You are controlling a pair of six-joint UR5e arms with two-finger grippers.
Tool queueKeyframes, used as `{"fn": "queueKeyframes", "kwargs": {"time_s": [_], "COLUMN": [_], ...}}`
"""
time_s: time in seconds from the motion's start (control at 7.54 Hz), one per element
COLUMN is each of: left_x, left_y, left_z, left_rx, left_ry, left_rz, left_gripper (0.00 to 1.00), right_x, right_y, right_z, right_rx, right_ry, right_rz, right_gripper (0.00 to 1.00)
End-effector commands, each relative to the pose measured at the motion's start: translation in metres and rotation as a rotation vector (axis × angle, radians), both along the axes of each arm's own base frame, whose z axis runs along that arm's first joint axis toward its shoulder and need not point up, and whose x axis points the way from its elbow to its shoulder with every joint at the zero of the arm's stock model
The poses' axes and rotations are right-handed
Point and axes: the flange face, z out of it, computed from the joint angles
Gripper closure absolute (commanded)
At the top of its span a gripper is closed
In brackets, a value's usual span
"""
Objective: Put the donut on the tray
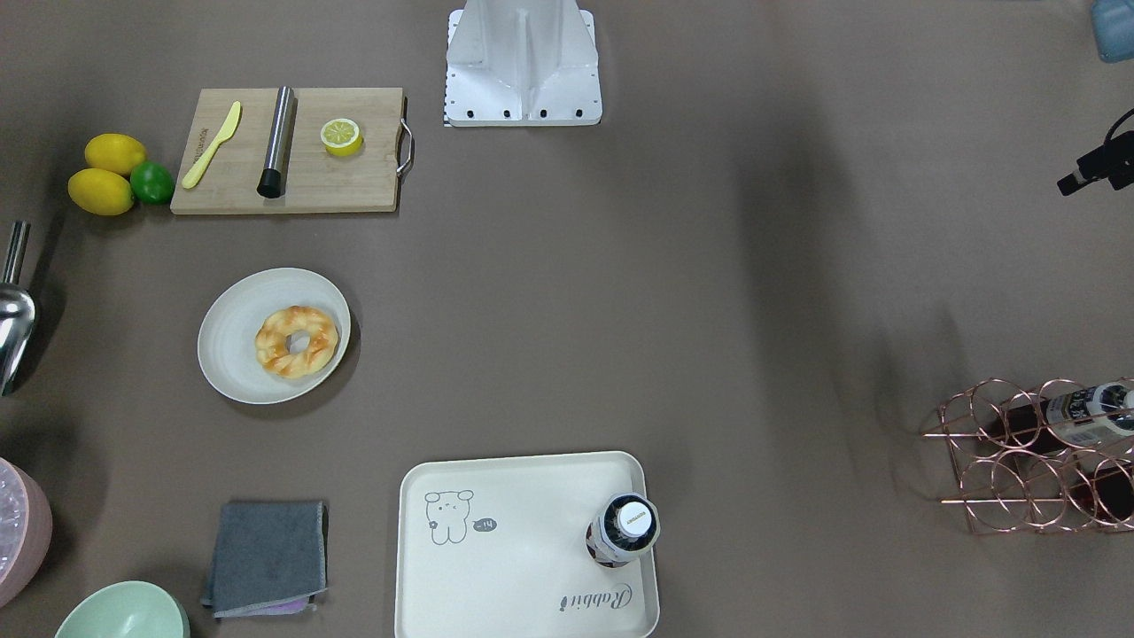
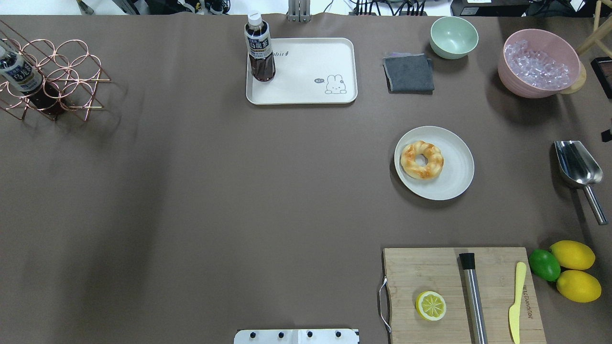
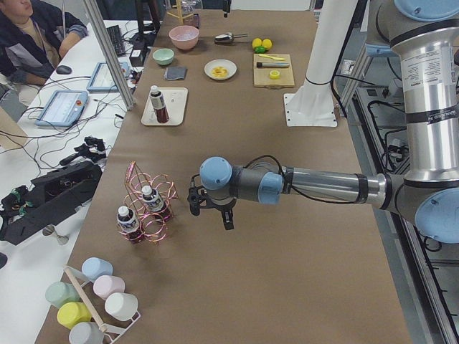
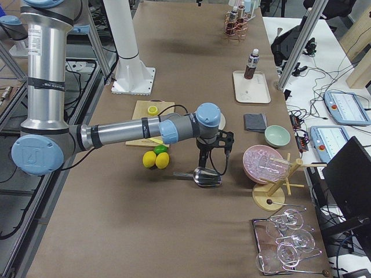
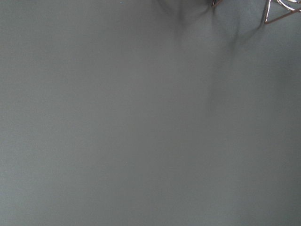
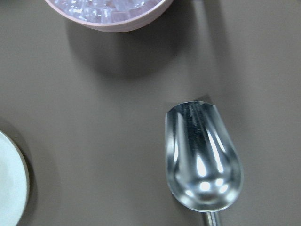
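Note:
The donut is a twisted golden ring with orange-brown patches and lies on a round off-white plate. It also shows in the overhead view on the same plate. The cream tray lies at the table's far edge and carries an upright dark drink bottle in one corner. My left gripper hangs over bare table near the copper rack, far from both. My right gripper hangs above a metal scoop, beside the plate. Both are open.
A pink ice bowl, green bowl and grey cloth stand right of the tray. A cutting board holds a lemon half, a steel rod and a yellow knife. The copper wire bottle rack is at the far left.

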Motion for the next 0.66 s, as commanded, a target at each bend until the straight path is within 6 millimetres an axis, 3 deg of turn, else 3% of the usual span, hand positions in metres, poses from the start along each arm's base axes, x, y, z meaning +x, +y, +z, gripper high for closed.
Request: {"fn": "queueKeyframes", "kwargs": {"time_s": [0.0,0.27,0.53], "left_x": [0.004,0.006,0.006], "left_y": [0.001,0.000,0.000], "left_z": [0.000,0.000,0.000], "left_rx": [-0.001,0.000,-0.002], "left_ry": [0.000,0.000,0.000], "left_rz": [0.011,0.013,0.013], "left_gripper": [0.02,0.02,0.02], "right_x": [-0.107,-0.180,-0.232], "right_y": [-0.012,-0.013,0.000], "right_z": [-0.034,-0.031,-0.016], "right_rx": [-0.048,-0.044,-0.022], "right_ry": [-0.003,0.000,-0.009], "right_rz": [0.082,0.134,0.175], "right_gripper": [0.00,0.00,0.00]}}
